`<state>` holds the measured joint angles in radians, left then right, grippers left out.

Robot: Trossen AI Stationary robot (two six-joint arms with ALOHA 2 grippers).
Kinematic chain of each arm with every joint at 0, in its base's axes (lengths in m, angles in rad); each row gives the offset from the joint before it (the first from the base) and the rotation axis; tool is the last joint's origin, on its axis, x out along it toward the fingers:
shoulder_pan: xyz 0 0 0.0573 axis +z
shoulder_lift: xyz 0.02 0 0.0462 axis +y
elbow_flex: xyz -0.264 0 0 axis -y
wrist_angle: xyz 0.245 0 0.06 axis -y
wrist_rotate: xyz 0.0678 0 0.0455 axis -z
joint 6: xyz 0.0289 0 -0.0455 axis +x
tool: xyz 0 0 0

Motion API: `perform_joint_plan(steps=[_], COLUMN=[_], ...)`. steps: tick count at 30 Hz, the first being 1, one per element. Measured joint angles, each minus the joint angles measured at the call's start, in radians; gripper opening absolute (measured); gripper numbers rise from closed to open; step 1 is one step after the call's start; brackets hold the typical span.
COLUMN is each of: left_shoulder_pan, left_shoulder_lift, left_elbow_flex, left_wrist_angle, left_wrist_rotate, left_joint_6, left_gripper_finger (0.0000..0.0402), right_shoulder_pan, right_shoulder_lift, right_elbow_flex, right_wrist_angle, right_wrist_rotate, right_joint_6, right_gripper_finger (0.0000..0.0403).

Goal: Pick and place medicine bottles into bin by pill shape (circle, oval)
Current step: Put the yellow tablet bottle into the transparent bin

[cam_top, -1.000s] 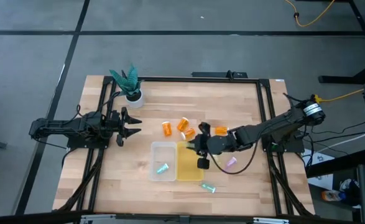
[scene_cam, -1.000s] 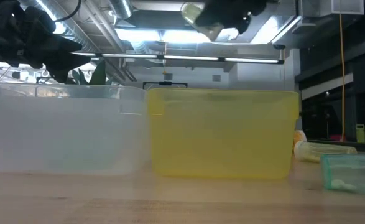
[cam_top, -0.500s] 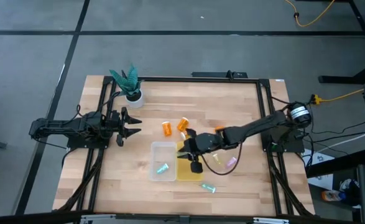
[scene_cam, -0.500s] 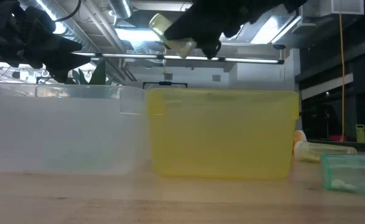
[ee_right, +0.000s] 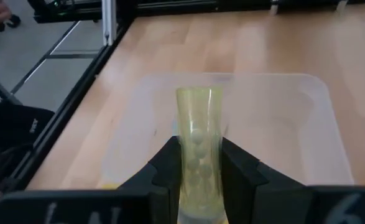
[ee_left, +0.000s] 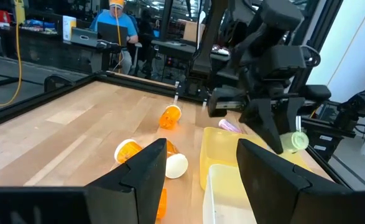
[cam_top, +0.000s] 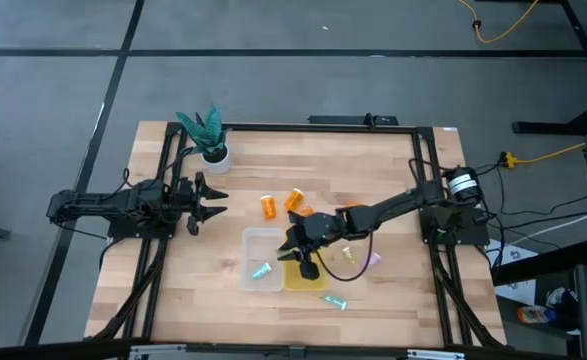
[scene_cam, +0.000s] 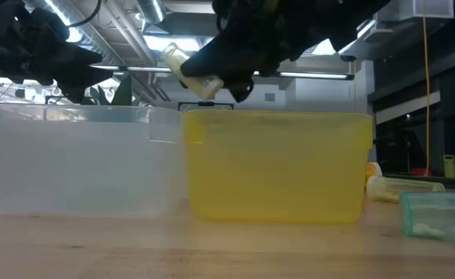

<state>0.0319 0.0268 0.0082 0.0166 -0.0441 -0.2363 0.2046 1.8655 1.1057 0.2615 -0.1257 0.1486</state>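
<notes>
My right gripper [cam_top: 293, 250] is shut on a yellow-green vial [ee_right: 198, 146] with round pills inside. It hangs above the clear bin [cam_top: 261, 258], near that bin's wall shared with the yellow bin [cam_top: 308, 272]. A teal vial [cam_top: 262, 270] lies in the clear bin. Four orange bottles [cam_top: 270, 206] lie on the table behind the bins, a purple vial [cam_top: 371, 262] to their right and a second teal vial [cam_top: 335, 301] in front. My left gripper [cam_top: 213, 200] is open and empty at the table's left. My right gripper pinches the yellow-green vial's body [ee_right: 198, 165] between its two fingers [ee_right: 170, 167]. The vial lies along the fingers and its free end [ee_right: 198, 99] sticks out past the fingertips. The fingers come from the table's right, slanting down. The vial is tilted and clear of both bins [scene_cam: 192, 74].
A white pot with a green plant [cam_top: 211, 140] stands at the far left corner. Black frame rails [cam_top: 428, 180] run along the table's sides. A person [ee_left: 117, 25] sits in the room beyond the table.
My right gripper has carried the yellow-green vial toward the table's left, from above the yellow bin to above the clear bin's wall shared with the yellow bin, and has come down a little. The vial has tipped further over as it went.
</notes>
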Motion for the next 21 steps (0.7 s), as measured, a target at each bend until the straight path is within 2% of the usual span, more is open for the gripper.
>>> perform_joint_plan(steps=[6, 11, 21], left_shoulder_pan=[0.000, 0.000, 0.000], left_shoulder_lift=[0.000, 0.000, 0.000], left_elbow_flex=[0.000, 0.000, 0.000], left_wrist_angle=[0.000, 0.000, 0.000], left_wrist_rotate=[0.000, 0.000, 0.000], left_joint_6=[0.000, 0.000, 0.003], left_gripper_finger=[0.0190, 0.0190, 0.0190], right_shoulder_pan=[-0.015, -0.015, -0.021], right_shoulder_lift=[0.019, 0.045, 0.060], right_elbow_flex=[0.000, 0.000, 0.000], right_wrist_angle=[0.161, 0.198, 0.197], right_wrist_rotate=[0.000, 0.000, 0.000], right_joint_6=[0.002, -0.006, -0.040], right_gripper_finger=[0.0086, 0.0093, 0.0189])
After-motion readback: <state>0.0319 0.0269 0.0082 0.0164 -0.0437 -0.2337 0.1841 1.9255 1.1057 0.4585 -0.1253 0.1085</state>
